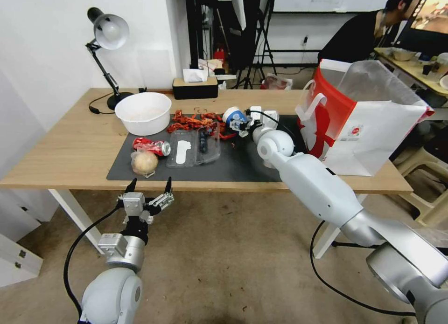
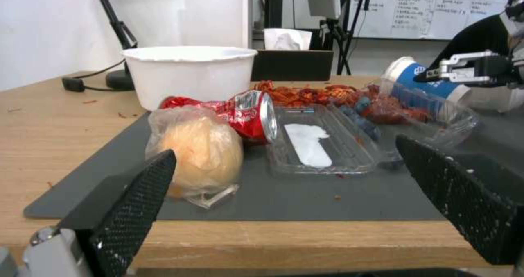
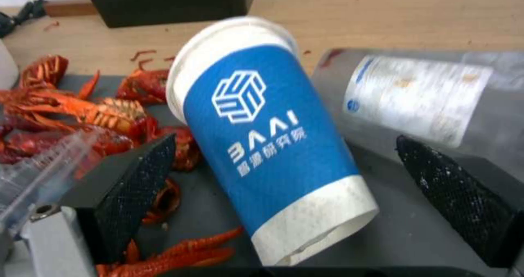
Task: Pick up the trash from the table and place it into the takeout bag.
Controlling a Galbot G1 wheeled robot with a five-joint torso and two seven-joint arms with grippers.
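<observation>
A lab or studio: whiteboard (image 2: 431,10), light stands (tripods) (image 1: 261,39), desk lamp (image 1: 109,32)

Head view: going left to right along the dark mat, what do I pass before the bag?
Plastic-wrapped tan ball → crushed red can → clear plastic tray → blue paper cup → right gripper → takeout bag.

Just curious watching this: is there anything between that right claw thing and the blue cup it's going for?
Nothing visible. The right end effector is open with the blue paper cup lying tilted between its fingers. Crayfish shells lie beside the cup, not in the gap.
</observation>
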